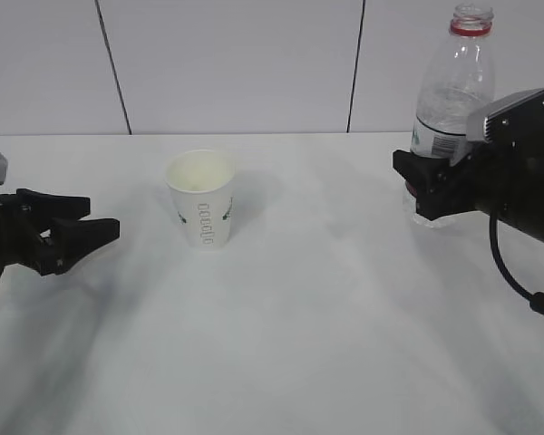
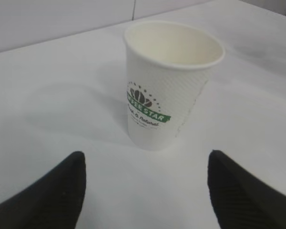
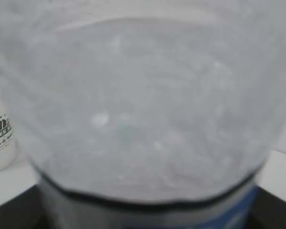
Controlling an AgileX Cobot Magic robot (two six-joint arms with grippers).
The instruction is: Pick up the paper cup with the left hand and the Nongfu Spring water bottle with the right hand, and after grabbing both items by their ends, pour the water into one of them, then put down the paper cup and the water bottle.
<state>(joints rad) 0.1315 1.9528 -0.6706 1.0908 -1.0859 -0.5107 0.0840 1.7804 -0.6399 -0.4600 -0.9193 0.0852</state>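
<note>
The paper cup (image 1: 201, 204), white with green print, stands upright on the white table (image 1: 326, 344), left of centre. My left gripper (image 1: 100, 222) hovers open to its left, apart from it. In the left wrist view the cup (image 2: 167, 86) stands beyond the gripper (image 2: 146, 157), with nothing between the black fingers. The Nongfu Spring water bottle (image 1: 453, 91), clear, with a red neck ring and no cap, is held upright above the table at the right. My right gripper (image 1: 417, 186) is shut on its lower body. The bottle (image 3: 143, 105) fills the right wrist view, blurred. I cannot make out the water.
A pale panelled wall (image 1: 236, 63) runs behind the table's far edge. The cup (image 3: 0, 143) shows at the left edge of the right wrist view. Bare white table lies between the cup and the bottle and across the foreground.
</note>
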